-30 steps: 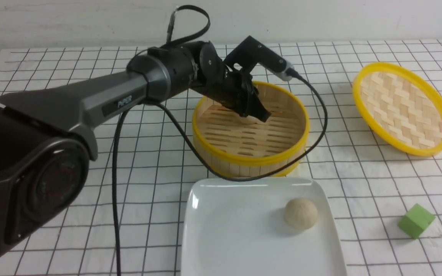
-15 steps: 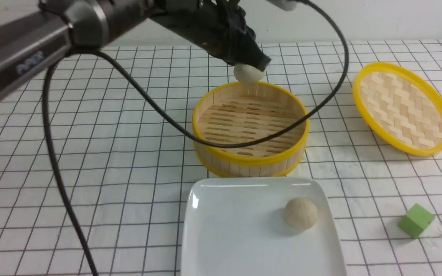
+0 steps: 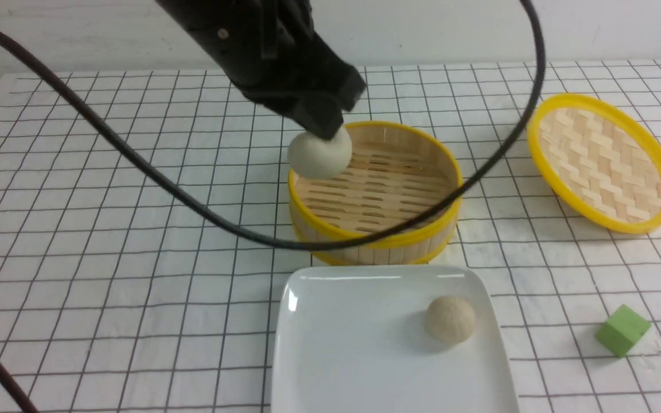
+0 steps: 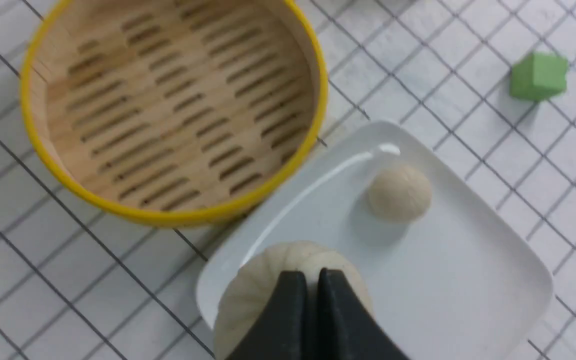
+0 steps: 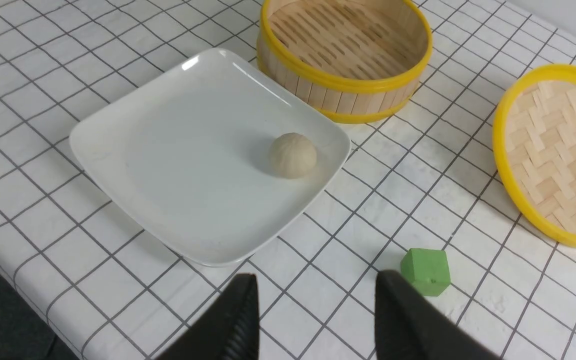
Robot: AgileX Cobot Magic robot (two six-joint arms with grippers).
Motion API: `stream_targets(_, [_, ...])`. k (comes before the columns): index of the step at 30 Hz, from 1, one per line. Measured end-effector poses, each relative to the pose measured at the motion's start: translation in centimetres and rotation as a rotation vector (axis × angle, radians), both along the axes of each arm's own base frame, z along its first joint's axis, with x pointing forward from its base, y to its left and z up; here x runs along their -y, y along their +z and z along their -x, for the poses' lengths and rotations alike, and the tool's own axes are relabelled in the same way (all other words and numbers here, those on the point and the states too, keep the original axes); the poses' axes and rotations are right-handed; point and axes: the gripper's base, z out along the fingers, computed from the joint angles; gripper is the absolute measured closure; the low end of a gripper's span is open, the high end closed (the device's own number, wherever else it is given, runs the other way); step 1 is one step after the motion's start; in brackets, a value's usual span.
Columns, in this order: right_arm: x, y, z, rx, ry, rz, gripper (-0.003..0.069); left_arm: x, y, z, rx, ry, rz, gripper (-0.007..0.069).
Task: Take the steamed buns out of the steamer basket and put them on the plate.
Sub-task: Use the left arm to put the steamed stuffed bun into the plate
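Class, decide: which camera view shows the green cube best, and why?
The right wrist view: the green cube is sharpest there, edges crisp. The front view shows the green cube whole but softer; the left wrist view shows the green cube blurred.

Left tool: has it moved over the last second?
Yes. The left tool, shut on a steamed bun, has risen out of the steamer basket and now hangs above its left rim.
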Motion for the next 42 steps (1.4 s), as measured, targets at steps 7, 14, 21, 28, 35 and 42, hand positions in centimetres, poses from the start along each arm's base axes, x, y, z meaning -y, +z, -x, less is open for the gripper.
stream_targets(7, [0.0,0.0,0.0,0.002,0.0,0.0,0.0324,4.1,-6.9,3.1,-0.15,-0.11,-0.061,0.0603])
stream_targets(14, [0.0,0.0,0.0,0.003,0.001,0.003,0.0326,6.3,-14.2,4.9,-0.182,-0.172,-0.119,0.0603])
stream_targets(21, [0.0,0.0,0.0,0.004,0.002,0.003,0.033,7.5,-15.9,3.6,-0.047,-0.174,-0.082,0.0602])
stream_targets(28, [0.0,0.0,0.0,0.004,0.007,0.002,0.033,7.7,-17.8,2.4,0.031,-0.199,-0.152,0.0597])
stream_targets(35, [0.0,0.0,0.0,0.004,0.007,0.002,0.033,8.1,-20.1,1.6,0.039,-0.209,-0.193,0.0597])
stream_targets(42, [0.0,0.0,0.0,0.003,0.007,0.001,0.0331,8.6,-21.3,1.0,0.063,-0.204,-0.185,0.0595])
